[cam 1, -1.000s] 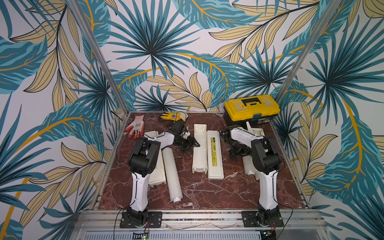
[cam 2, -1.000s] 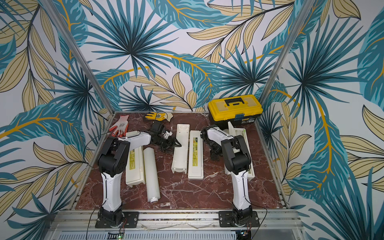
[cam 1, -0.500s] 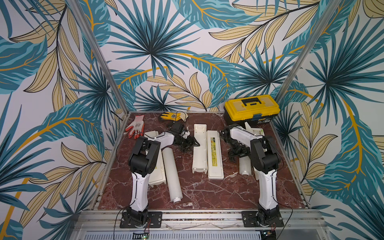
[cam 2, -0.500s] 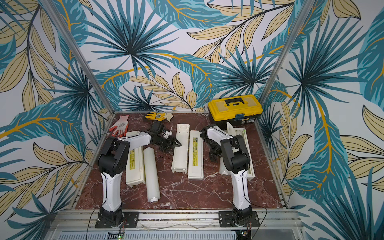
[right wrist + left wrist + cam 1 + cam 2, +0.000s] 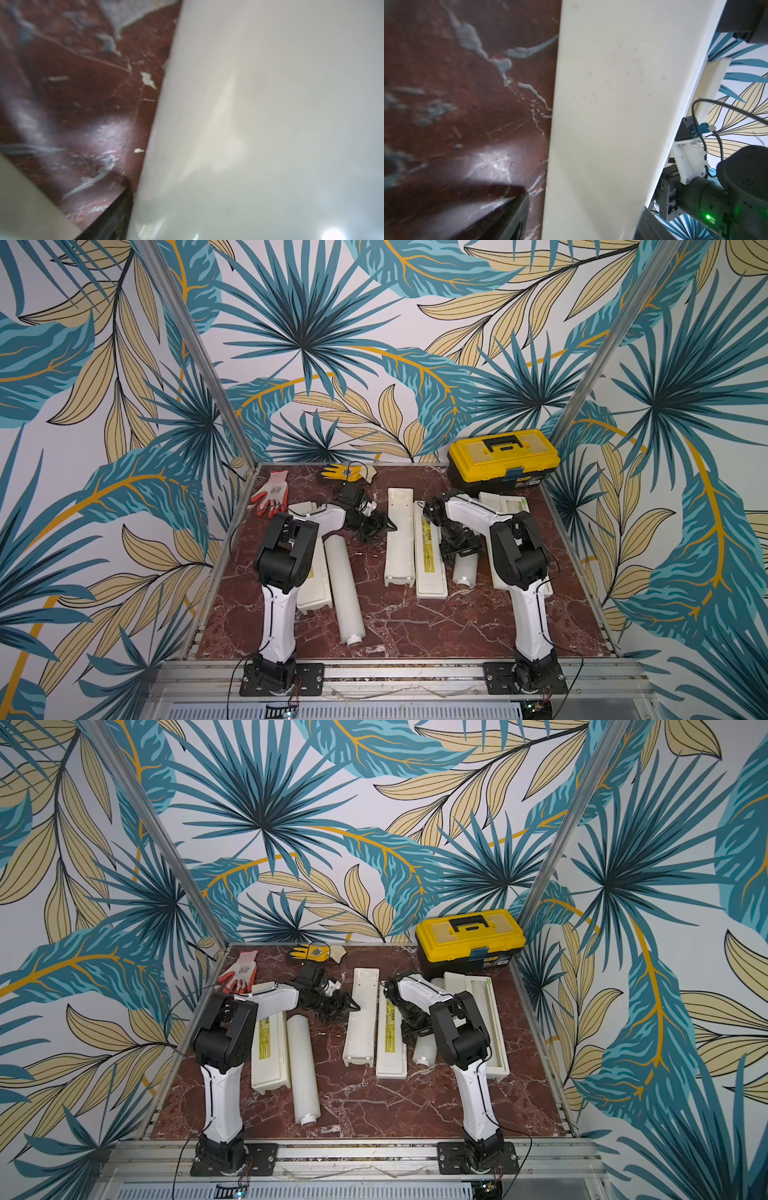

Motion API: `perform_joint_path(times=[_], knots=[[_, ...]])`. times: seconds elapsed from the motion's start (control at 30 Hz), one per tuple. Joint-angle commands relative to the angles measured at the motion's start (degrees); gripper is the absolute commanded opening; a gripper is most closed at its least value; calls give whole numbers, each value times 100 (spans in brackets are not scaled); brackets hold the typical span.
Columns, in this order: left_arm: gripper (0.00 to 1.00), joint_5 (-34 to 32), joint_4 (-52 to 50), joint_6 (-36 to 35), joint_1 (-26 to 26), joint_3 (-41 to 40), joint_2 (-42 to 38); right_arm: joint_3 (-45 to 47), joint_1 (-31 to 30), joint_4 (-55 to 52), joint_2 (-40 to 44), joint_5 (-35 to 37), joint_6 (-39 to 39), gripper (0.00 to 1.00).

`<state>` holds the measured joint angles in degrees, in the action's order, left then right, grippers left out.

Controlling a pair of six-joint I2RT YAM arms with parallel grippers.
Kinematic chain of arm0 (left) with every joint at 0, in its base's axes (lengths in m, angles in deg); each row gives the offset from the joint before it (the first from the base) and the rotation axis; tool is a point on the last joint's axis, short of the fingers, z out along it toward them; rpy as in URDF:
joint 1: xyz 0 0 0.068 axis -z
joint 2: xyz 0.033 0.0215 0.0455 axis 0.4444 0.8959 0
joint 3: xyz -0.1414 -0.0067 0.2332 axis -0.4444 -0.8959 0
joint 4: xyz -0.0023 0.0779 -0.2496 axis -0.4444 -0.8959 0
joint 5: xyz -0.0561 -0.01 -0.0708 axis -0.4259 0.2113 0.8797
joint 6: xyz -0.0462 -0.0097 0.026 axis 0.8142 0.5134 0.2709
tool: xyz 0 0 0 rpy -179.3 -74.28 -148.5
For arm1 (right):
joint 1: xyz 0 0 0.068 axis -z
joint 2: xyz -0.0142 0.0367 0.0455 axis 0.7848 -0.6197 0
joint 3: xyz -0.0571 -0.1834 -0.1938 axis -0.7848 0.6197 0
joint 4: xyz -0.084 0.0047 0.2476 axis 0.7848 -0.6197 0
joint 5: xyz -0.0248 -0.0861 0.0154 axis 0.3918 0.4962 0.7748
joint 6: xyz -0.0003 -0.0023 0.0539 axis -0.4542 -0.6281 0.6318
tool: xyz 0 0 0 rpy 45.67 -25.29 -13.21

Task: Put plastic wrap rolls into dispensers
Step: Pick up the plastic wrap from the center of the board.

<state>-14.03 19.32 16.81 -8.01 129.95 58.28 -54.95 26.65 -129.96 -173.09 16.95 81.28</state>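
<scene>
Plastic wrap roll (image 5: pixel 464 572) lies just beside the middle dispenser (image 5: pixel 430 560), straddled by the right gripper (image 5: pixel 461 551), whose grip I cannot tell, while the left gripper (image 5: pixel 385 526) has that dispenser's open trough between half-spread jaws.

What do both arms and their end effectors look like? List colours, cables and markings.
Left arm and right arm match: glossy white links, bulky black joint housings, black bolted base plates, thin black cables along the links. The left end effector and right end effector are black. No markings are readable.
</scene>
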Motion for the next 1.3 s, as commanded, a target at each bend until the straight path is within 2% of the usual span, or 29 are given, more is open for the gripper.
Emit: perform_joint_path(times=[0.0,0.1,0.2,0.33,0.47,0.53,0.87,1.07,1.17,1.27], knots=[[73,-241,-103,-46,-72,-183,9,398,-135,1156,-135,-914,-519,77],[73,-212,-109,-69,-78,-135,27,668,-139,1314,88,-836,-645,77],[73,-195,-128,-81,-79,-103,47,728,-13,1374,195,-707,-432,89],[73,-162,-130,-71,-79,-51,75,398,200,1449,34,-815,-199,97],[73,-164,-161,-75,-71,-50,28,34,303,1455,-223,-887,-170,99],[73,-177,-163,-72,-70,-66,-6,-54,379,1490,-341,-951,-208,97],[73,-254,-266,-121,-71,-116,-163,168,504,1688,-275,-1636,-665,71],[73,-280,-320,-147,-71,-78,-150,638,248,1313,111,-1653,-1157,68],[73,-283,-357,-169,-71,-74,-141,945,201,1227,362,-1767,-1046,72],[73,-300,-393,-189,-70,-90,-158,1055,213,1157,595,-1211,-662,91]])
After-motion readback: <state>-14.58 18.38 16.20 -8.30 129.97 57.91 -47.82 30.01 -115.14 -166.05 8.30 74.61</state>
